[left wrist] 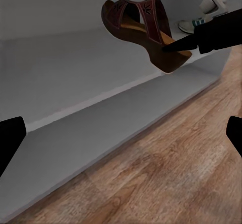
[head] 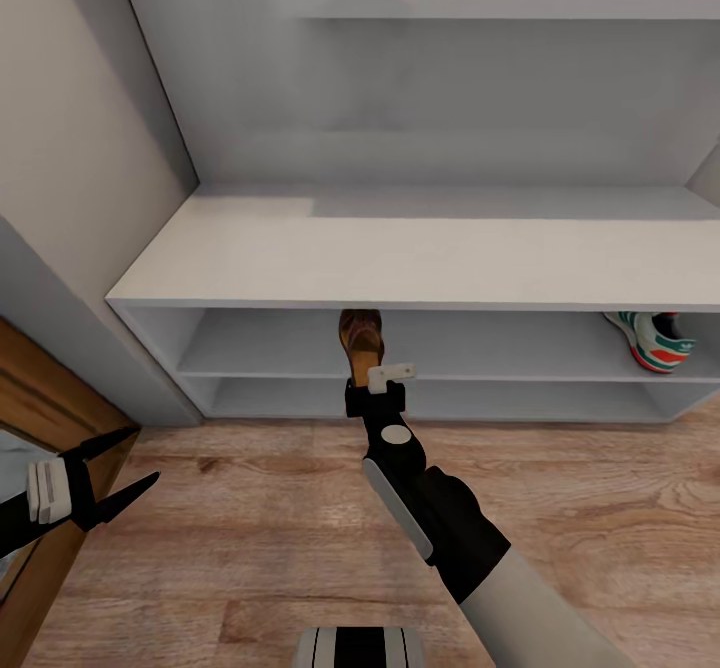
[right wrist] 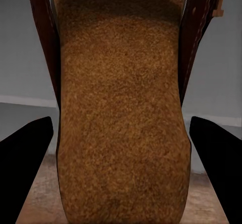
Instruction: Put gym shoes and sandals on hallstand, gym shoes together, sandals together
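One brown sandal (head: 361, 339) sits pinched at its heel in the right tool (head: 372, 380), centre frame, nosing into the hallstand's (head: 400, 258) upper shelf. Left tool (head: 100, 483) hangs spread, lower left. Risk: released tilted, it could tip onto the corridor floor (head: 250, 528).

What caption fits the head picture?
Right gripper pushes a brown sandal into the grey hallstand.

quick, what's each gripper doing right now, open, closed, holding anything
Left gripper: open, holding nothing.
Right gripper: shut on the sandal, at the hallstand's upper shelf.
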